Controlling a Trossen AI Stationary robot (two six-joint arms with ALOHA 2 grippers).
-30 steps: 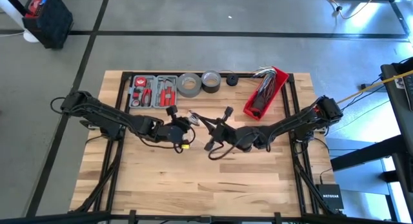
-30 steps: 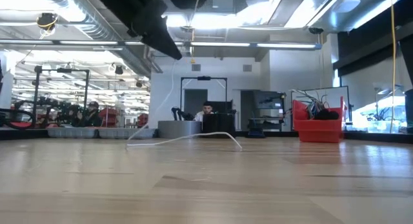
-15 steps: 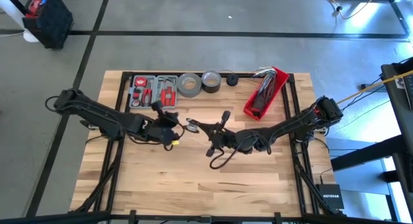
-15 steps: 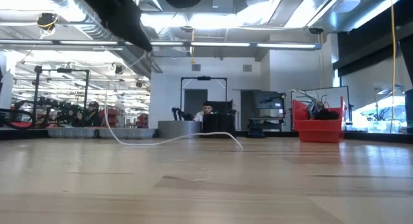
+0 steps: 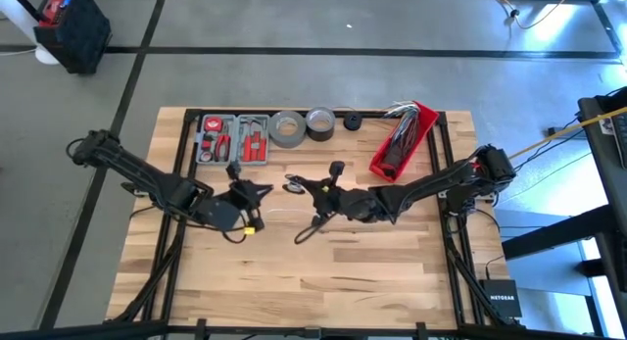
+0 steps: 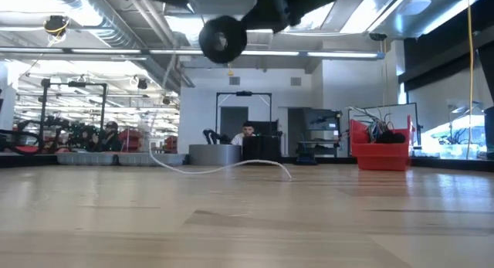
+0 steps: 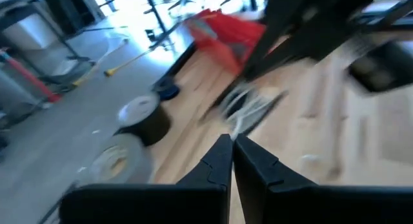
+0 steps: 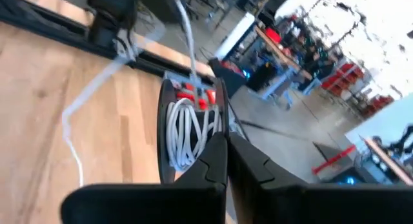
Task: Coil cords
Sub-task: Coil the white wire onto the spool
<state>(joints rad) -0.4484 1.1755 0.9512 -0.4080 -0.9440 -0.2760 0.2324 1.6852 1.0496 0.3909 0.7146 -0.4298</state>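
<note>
The cords are one thin white cable. Part of it is wound into a small coil [image 8: 187, 130] on a black spool held above the table's middle. My right gripper [image 5: 294, 184] is shut on the spool's rim. Just left of it, my left gripper [image 5: 265, 189] is shut on a strand [image 8: 97, 85] that leads from the coil. The rest of the cable [image 6: 231, 166] lies slack on the wood. My left gripper pinches a single strand of the cable [image 7: 240, 124] between its two fingertips, coming nearly level from the table's left. The view is blurred there, so the exact spot cannot be told. Beyond the fingers the strand drops slack to the table. My right gripper pinches the thin rim of one of the spool's discs between its two fingers. It comes nearly level from the table's right. The coil is lifted clear of the table, and the black spool [image 6: 222, 38] hangs up there with it.
Along the far edge stand a grey tool tray [image 5: 233, 139], two tape rolls [image 5: 289, 128] [image 5: 320, 121], a small black piece [image 5: 352, 121] and a red bin of wires [image 5: 404, 139]. The near half of the tabletop [image 5: 323, 271] is bare wood.
My left gripper has drawn away from the coil toward the table's left edge and risen, pulling its strand along. My right gripper has sunk a little and tipped, bringing the black spool lower. Part of the cable on the table has stayed lying there.
</note>
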